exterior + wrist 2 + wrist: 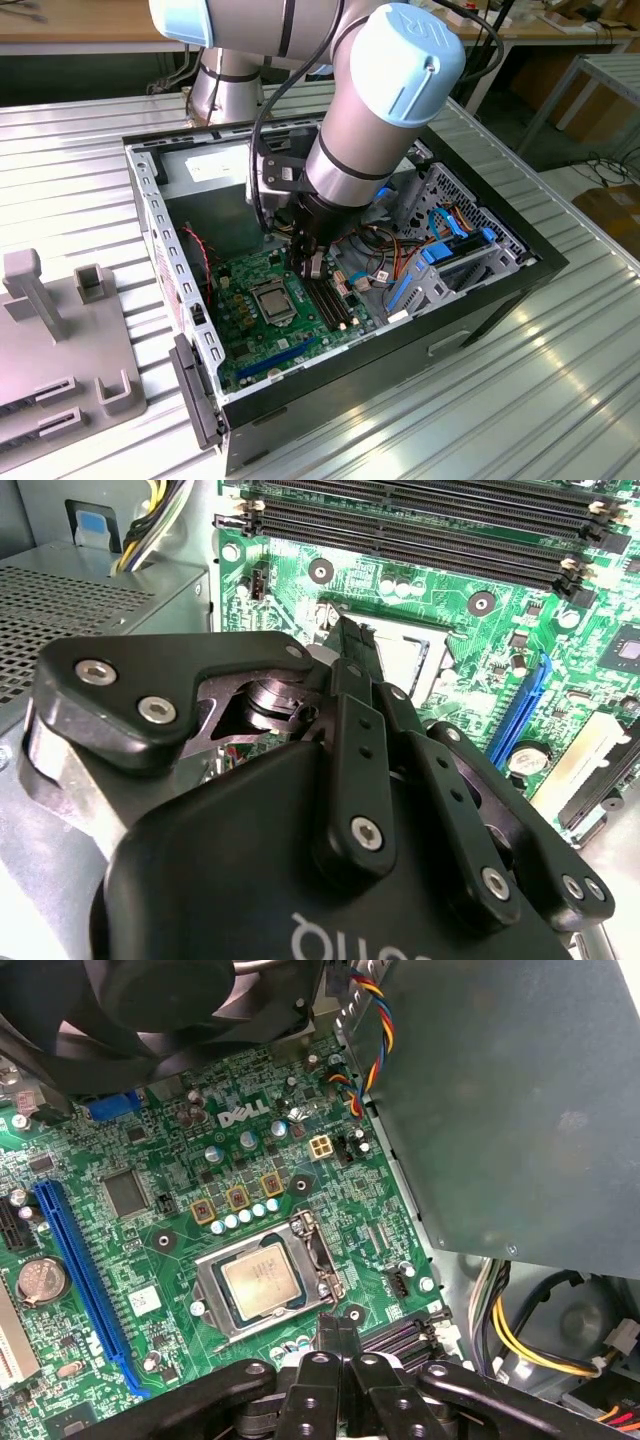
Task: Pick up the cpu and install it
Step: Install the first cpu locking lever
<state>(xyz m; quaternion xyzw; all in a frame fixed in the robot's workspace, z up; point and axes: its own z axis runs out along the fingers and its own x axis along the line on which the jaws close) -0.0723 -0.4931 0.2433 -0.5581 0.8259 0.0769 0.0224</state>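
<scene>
The cpu [265, 1276] is a small silvery square lying flat inside the metal-framed socket [318, 1260] on the green motherboard [150, 1250]. In the exterior view the cpu [273, 299] sits in the middle of the board inside the open computer case. My gripper [312, 264] hangs just above the board, beside the socket toward the exterior view's right, near the memory slots. Its black fingers [338, 1338] are pressed together with nothing between them. In the second wrist view the fingertips [352, 645] stand in front of the socket and hide part of it.
The black computer case [480, 300] walls in the board. A power supply box [500, 1110] and coloured cables [372, 1020] lie close to the socket. A fan [160, 1000], blue expansion slot [80, 1270] and memory slots [420, 530] surround it. A grey fixture [60, 330] stands at the exterior view's left.
</scene>
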